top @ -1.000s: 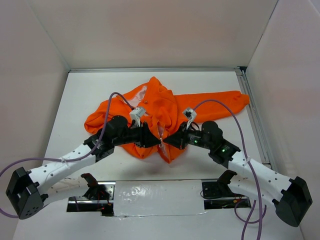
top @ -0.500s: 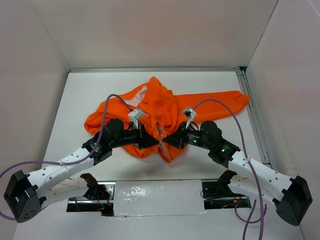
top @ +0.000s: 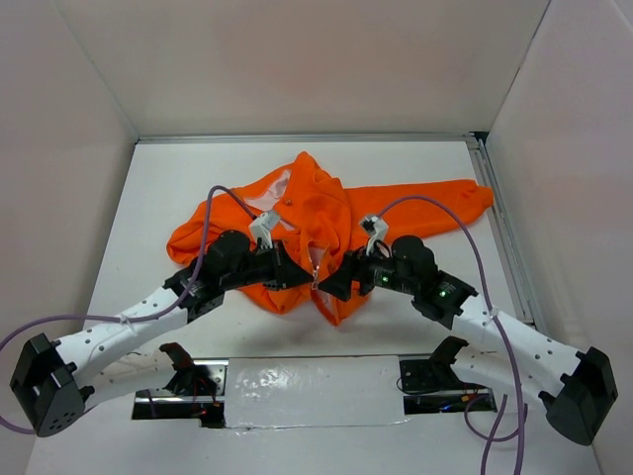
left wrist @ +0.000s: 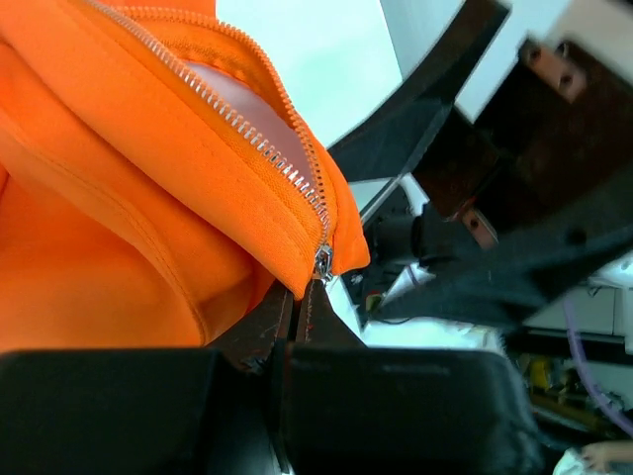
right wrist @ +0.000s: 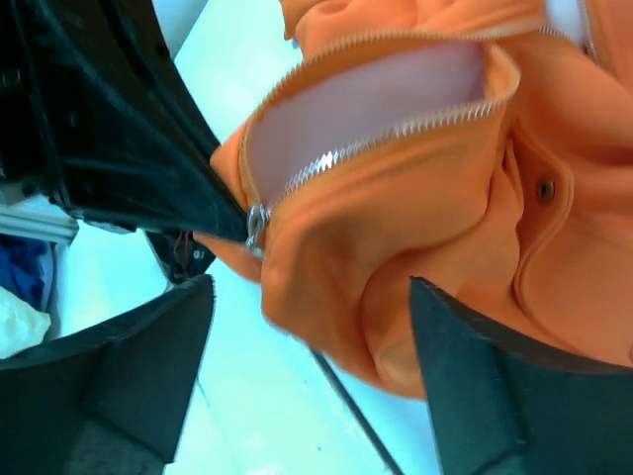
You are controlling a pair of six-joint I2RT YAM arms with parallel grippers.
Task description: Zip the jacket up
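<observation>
A robotics lab cell: plain white panels (top: 297,59) wall the table's (top: 178,178) far and side edges, purple cables (top: 425,198) trailing.

White table (top: 178,178). Orange jacket (top: 316,213) lies crumpled on it at centre, one sleeve (top: 435,198) stretched flat toward the far right, more fabric bunched at left. Shiny metal plate (top: 297,391) sits along the near edge, middle.
</observation>
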